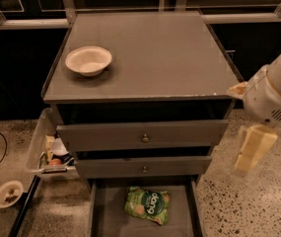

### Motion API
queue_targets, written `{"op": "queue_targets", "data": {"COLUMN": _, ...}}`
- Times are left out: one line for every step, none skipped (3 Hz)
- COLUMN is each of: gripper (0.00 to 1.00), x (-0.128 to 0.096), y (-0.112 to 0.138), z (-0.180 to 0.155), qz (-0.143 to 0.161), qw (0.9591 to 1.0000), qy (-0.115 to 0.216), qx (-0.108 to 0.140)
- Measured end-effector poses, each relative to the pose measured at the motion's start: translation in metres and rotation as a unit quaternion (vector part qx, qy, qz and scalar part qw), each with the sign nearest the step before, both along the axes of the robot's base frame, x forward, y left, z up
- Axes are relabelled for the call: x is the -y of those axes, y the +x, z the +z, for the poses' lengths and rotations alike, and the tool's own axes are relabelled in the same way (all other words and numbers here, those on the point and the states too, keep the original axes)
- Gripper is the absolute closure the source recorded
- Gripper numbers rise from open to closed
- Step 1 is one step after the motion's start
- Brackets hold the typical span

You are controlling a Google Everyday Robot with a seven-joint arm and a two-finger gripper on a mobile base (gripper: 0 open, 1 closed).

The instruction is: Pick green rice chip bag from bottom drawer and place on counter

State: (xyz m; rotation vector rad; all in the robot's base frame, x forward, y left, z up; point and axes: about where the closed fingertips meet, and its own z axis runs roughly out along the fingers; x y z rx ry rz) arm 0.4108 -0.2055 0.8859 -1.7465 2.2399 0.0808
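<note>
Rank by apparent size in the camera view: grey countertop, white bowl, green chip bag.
Flat grey counter
Round white bowl and crinkly green rice chip bag: look alike
The pale gripper hangs right of the drawers.
</note>
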Motion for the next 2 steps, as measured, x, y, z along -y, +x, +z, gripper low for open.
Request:
{"op": "queue_targets", "data": {"gripper": 0.0, "x": -0.009, "y": -0.009, "z": -0.041, "qz": 0.029, "qw": 0.999, "qy": 0.027, "qx": 0.019}}
{"op": "queue_targets", "data": {"gripper": 0.0, "x": -0.017, "y": -0.01, "z": -0.084, "qz": 0.063, "qw": 0.9952, "qy": 0.059, "qx": 0.048}}
